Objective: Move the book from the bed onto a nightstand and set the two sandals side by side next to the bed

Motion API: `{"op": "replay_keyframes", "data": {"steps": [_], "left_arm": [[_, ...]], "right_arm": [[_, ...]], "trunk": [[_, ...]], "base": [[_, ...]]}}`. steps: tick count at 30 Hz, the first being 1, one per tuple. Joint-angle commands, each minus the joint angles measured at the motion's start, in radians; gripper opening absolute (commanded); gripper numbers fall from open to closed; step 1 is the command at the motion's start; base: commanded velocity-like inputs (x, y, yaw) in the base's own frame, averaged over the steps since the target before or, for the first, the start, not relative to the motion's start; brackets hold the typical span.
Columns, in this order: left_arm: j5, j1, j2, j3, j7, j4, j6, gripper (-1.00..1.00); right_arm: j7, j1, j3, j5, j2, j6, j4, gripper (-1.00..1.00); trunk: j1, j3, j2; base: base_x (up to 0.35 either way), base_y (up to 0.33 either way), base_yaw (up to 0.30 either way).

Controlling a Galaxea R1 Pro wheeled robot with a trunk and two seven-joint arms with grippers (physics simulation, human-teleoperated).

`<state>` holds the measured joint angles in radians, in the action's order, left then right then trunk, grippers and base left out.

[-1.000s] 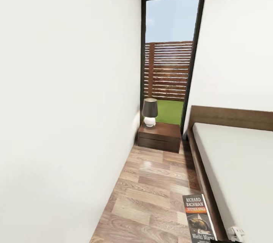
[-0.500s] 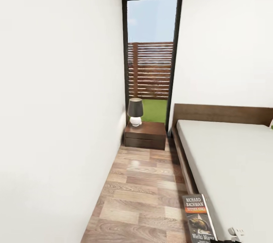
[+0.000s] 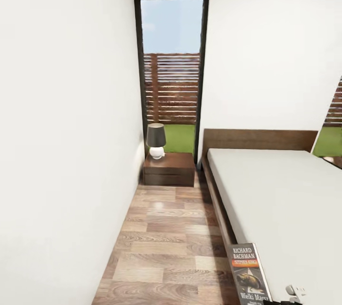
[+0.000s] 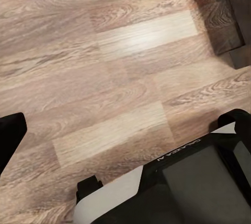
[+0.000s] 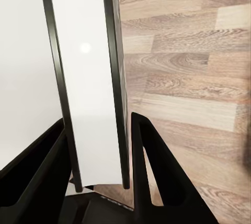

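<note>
The book [image 3: 249, 274] — clamped upright in right pincer [image 5: 99, 145].

Book [image 3: 249, 274]: lower cover cut by frame bottom. Bed [image 3: 280, 200]: right side and foot run out of frame. Small white robot part [image 3: 295, 291] at lower right, identity unclear.

The wood-plank floor [image 3: 166, 243] carries the bed [image 3: 280, 200] and, beside its headboard, the nightstand [image 3: 169, 169]. A small table lamp [image 3: 156, 140] stands on the nightstand's top.
</note>
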<state>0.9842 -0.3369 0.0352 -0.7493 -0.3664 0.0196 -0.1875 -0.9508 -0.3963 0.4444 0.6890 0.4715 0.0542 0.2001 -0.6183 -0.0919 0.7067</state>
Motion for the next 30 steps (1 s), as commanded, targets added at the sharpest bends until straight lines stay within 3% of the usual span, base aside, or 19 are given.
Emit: {"op": "replay_keyframes", "data": {"steps": [1, 30], "left_arm": [[0.01, -0.001, 0.0, -0.008, -0.003, 0.001, -0.003, 1.0], [0.01, -0.001, 0.0, -0.008, -0.003, 0.001, -0.003, 1.0]], "right_arm": [[-0.002, -0.001, 0.005, 0.011, 0.001, 0.006, 0.0, -1.0], [-0.003, -0.001, 0.005, 0.011, 0.0, 0.006, 0.001, -1.0]], "trunk": [[0.0, -0.002, 0.001], [0.0, -0.002, 0.001]], "base": [[0.225, 0.0, -0.012], [0.326, 0.0, -0.021]]}}
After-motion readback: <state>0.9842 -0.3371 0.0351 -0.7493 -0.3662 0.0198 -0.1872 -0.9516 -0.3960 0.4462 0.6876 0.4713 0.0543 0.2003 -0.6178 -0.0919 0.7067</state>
